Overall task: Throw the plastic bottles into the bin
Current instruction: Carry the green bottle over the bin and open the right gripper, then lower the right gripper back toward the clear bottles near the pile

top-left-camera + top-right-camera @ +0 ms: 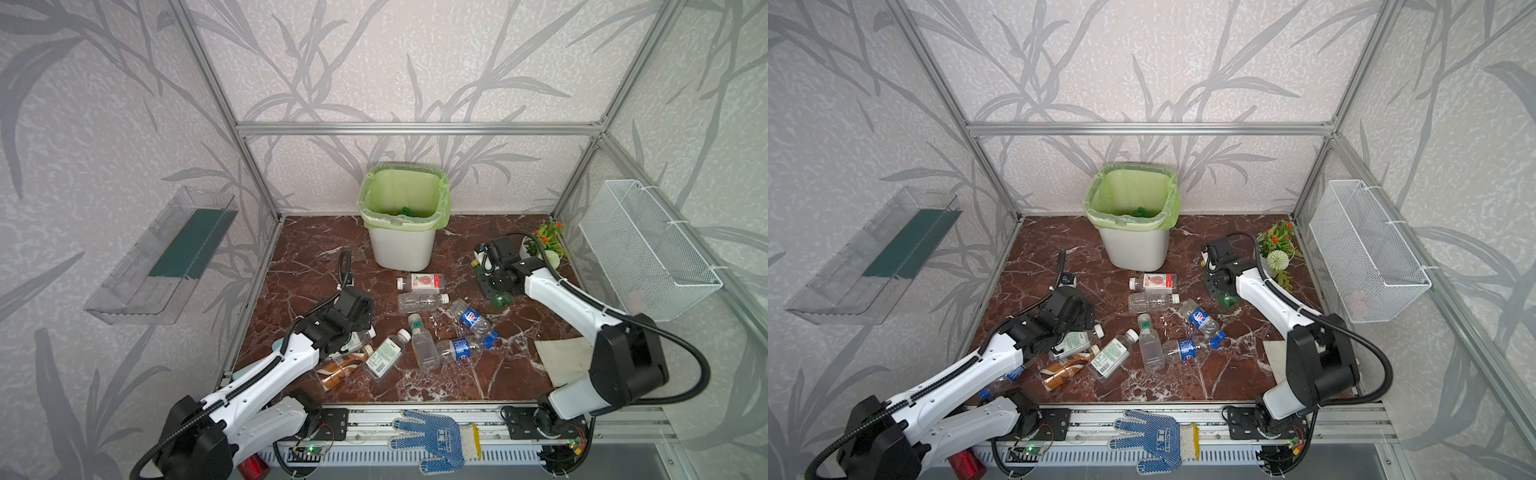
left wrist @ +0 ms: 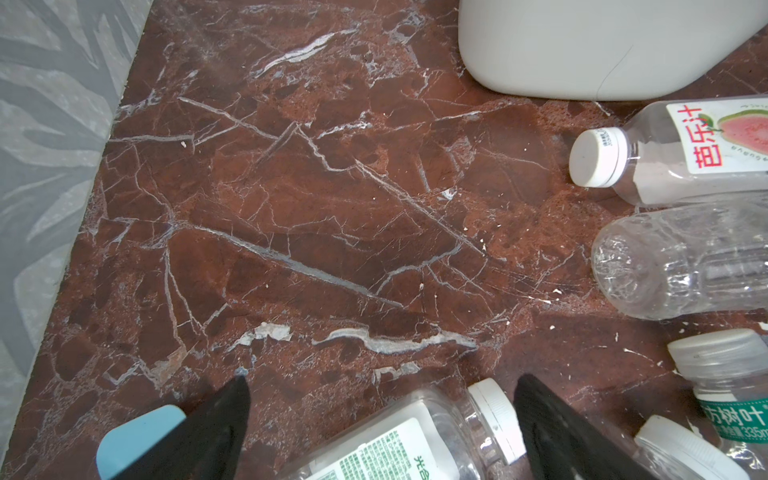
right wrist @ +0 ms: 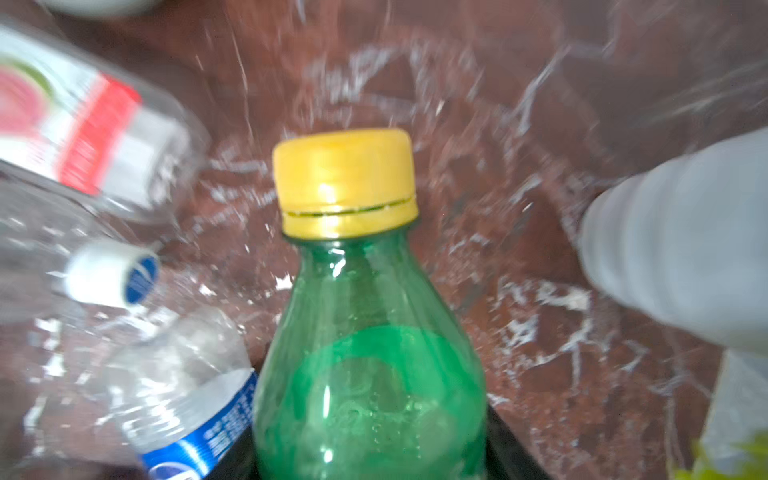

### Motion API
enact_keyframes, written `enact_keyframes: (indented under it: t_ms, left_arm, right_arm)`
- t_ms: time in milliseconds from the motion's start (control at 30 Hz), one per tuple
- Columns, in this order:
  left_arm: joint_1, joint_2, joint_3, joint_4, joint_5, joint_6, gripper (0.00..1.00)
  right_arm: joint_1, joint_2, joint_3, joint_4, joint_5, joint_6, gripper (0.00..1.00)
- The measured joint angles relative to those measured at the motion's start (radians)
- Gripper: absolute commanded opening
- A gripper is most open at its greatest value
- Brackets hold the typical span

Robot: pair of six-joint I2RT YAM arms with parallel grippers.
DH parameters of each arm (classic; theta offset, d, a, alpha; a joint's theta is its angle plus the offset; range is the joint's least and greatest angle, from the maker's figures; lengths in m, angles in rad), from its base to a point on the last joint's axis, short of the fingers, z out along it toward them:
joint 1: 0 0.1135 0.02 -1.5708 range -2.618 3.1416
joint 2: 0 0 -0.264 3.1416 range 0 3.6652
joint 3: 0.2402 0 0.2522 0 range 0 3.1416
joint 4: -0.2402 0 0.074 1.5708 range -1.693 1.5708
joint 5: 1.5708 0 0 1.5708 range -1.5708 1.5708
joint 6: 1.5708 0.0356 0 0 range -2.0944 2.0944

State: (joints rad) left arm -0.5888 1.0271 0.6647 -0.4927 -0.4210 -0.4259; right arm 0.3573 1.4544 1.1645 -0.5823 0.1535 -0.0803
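The bin (image 1: 401,249) (image 1: 1133,249) stands at the back, white with a green bag; something green lies inside. My right gripper (image 1: 492,286) (image 3: 374,461) is shut on a green bottle (image 3: 365,353) with a yellow cap (image 3: 345,183), right of the bin; this wrist view is blurred. My left gripper (image 2: 384,382) (image 1: 357,322) hangs open, its fingers either side of a clear bottle (image 2: 395,440) with a green-printed label and white cap. Several more plastic bottles lie mid-table: a guava one (image 1: 422,281), a clear one (image 1: 419,302), two blue-labelled (image 1: 473,320), a brown one (image 1: 338,370).
A flower pot (image 1: 548,245) stands just behind the right gripper. A white wire basket (image 1: 648,249) hangs on the right wall and a clear tray (image 1: 166,257) on the left. A pale sheet (image 1: 565,359) lies front right; a blue-dotted glove (image 1: 432,440) lies on the front rail.
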Motion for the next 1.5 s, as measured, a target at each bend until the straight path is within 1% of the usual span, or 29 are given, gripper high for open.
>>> enact_keyframes:
  t_ms: [167,233,333,400,500,567,600,667,700,733,767,800,833,900,967,1033,1100,1167,1267,1367,1500]
  left_arm:
    - [0.026,0.0,-0.016,0.01,-0.003,-0.015,0.99]
    - [0.043,0.0,-0.02,0.016,0.004,-0.019,0.99]
    - [0.057,0.0,-0.021,0.023,0.016,-0.021,0.99]
    - [0.06,0.0,-0.021,0.03,0.028,-0.022,0.99]
    - [0.06,0.0,-0.021,0.036,0.043,-0.023,0.99]
    - [0.06,0.0,-0.021,0.041,0.053,-0.026,0.99]
    - [0.06,0.0,-0.021,0.044,0.058,-0.027,0.99]
    - [0.061,0.0,-0.021,0.052,0.067,-0.031,0.99]
    - [0.061,0.0,-0.021,0.055,0.071,-0.031,0.99]
    - [0.061,0.0,-0.021,0.054,0.075,-0.032,0.99]
    - [0.061,0.0,-0.021,0.053,0.077,-0.034,0.99]
    - [0.061,0.0,-0.021,0.052,0.078,-0.037,0.99]
    - [0.061,0.0,-0.021,0.051,0.079,-0.038,0.99]
    - [0.061,-0.004,-0.022,0.051,0.079,-0.04,0.99]
    - [0.061,-0.016,-0.027,0.05,0.079,-0.041,0.99]
    - [0.061,-0.023,-0.028,0.05,0.079,-0.04,0.99]
    - [0.061,-0.029,-0.028,0.052,0.08,-0.039,0.99]
    - [0.06,-0.03,-0.028,0.055,0.084,-0.037,0.99]
    - [0.06,-0.03,-0.028,0.064,0.093,-0.034,0.99]
    - [0.057,-0.03,-0.031,0.08,0.107,-0.022,0.99]
    - [0.051,-0.031,-0.034,0.094,0.117,-0.016,0.99]
  right_arm:
    - [0.01,-0.31,0.09,0.197,-0.067,0.014,0.54]
    - [0.012,-0.385,0.153,0.285,-0.096,0.041,0.54]
    - [0.016,-0.412,0.245,0.454,-0.15,0.105,0.54]
    - [0.021,-0.386,0.296,0.551,-0.188,0.158,0.54]
    - [0.055,-0.251,0.396,0.658,-0.25,0.227,0.57]
    - [0.09,-0.093,0.506,0.666,-0.299,0.255,0.62]
    - [0.105,-0.007,0.571,0.654,-0.323,0.261,0.68]
    - [0.14,0.215,0.76,0.575,-0.368,0.254,0.76]
    - [0.151,0.301,0.832,0.526,-0.373,0.246,0.86]
    - [0.159,0.395,0.908,0.461,-0.373,0.242,0.92]
    - [0.168,0.47,0.958,0.402,-0.365,0.239,0.97]
    - [0.174,0.506,0.966,0.367,-0.358,0.239,1.0]
    - [0.176,0.523,0.948,0.328,-0.345,0.24,0.99]
    - [0.176,0.493,0.852,0.338,-0.323,0.242,0.99]
    - [0.174,0.413,0.758,0.354,-0.299,0.245,0.99]
    - [0.174,0.323,0.722,0.366,-0.283,0.245,0.99]
    - [0.174,0.22,0.688,0.42,-0.265,0.242,0.99]
    - [0.173,0.086,0.626,0.487,-0.243,0.238,0.99]
    - [0.173,-0.076,0.515,0.558,-0.216,0.227,0.99]
    - [0.173,-0.175,0.385,0.57,-0.188,0.204,0.99]
    - [0.165,-0.237,0.178,0.52,-0.155,0.179,0.99]
